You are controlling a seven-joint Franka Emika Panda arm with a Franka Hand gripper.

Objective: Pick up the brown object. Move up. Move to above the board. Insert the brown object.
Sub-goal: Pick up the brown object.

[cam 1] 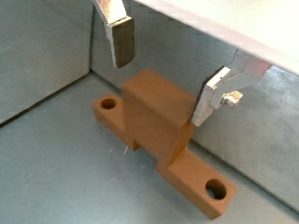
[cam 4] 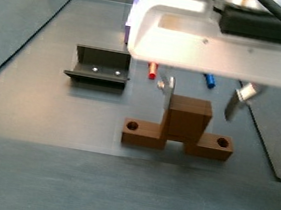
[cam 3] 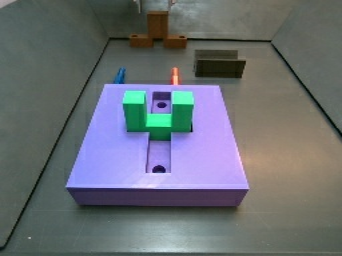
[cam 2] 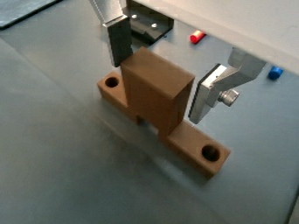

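Orange-brown wooden piece (cam 1: 158,131) with a raised middle block and a round hole near each end lies on the grey floor (cam 4: 47,112). Gripper (cam 2: 156,74) hangs over it, jaws wide open beside the block, holding nothing.

In a side view the gripper (cam 3: 158,14) and brown object (cam 3: 158,38) are too small to judge contact and the arm is cut off, while the gripper's white housing hides the bench behind and all but an edge of the board in the other side view.
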